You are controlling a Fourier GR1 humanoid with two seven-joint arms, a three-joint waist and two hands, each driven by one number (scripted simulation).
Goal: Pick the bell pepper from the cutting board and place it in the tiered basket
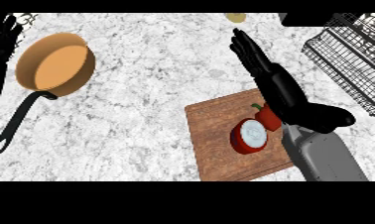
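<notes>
On the marble counter [147, 69], the cutting board [216, 139] lies left of the tiered basket [344, 54], which the right edge cuts off, leaving its tiers hard to make out. The right hand [275, 82], fingers straight and holding nothing, hangs above the board's far corner. It should probably sink and curl round the bell pepper [268, 117], sparing the pale-faced red piece [249, 136] beside it. The hand partly hides the pepper. The left hand [9, 32] rests open at the left edge.

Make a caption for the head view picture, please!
Open right hand hovers over the red bell pepper on the cutting board, basket at right.
</notes>
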